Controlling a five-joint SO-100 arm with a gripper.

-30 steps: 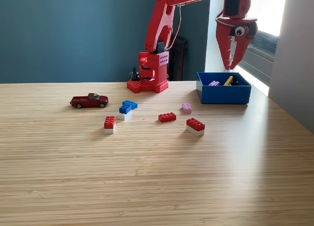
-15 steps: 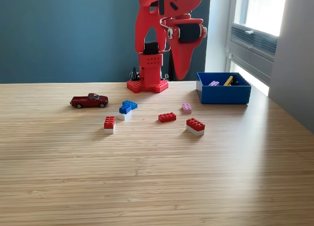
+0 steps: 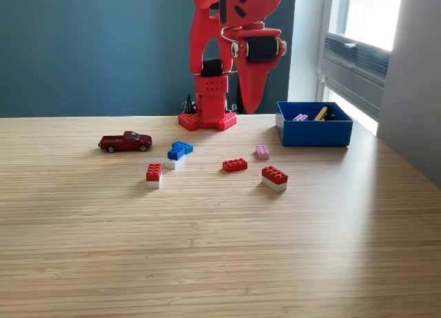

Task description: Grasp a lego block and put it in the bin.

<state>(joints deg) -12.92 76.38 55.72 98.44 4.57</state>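
Our claw (image 3: 251,101) is hanging above the bench (image 3: 220,249), pointing down and gripping nothing; we cannot tell how far it is parted. Lego blocks (image 3: 235,165) are lying scattered left of the bin (image 3: 314,132).

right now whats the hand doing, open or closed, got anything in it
Hand: raised beside the arm's base, seen edge-on, so open or closed cannot be told. No lego block shows in it.
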